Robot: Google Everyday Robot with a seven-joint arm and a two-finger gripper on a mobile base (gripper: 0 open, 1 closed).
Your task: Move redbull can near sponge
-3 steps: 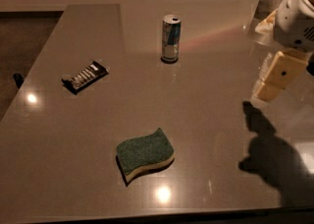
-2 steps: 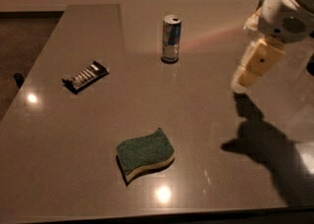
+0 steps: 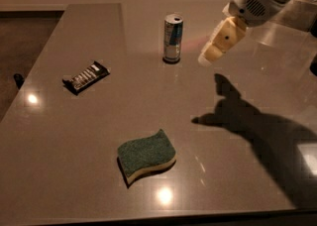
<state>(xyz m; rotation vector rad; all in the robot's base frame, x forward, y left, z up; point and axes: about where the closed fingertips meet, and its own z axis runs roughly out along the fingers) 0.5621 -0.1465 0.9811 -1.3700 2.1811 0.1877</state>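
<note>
The redbull can, slim, silver and blue, stands upright at the far middle of the table. The sponge, wavy-edged with a green top and pale yellow base, lies flat near the front edge, well apart from the can. My gripper hangs above the table at the upper right, just right of the can and higher than its top, not touching it. It holds nothing that I can see.
A black snack bar wrapper lies at the left of the grey table. The arm's dark shadow falls across the right side. The table's left edge drops to a dark floor.
My gripper has moved left and toward the can, from the right edge of the view to just beside it. The can, sponge and wrapper have not moved.
</note>
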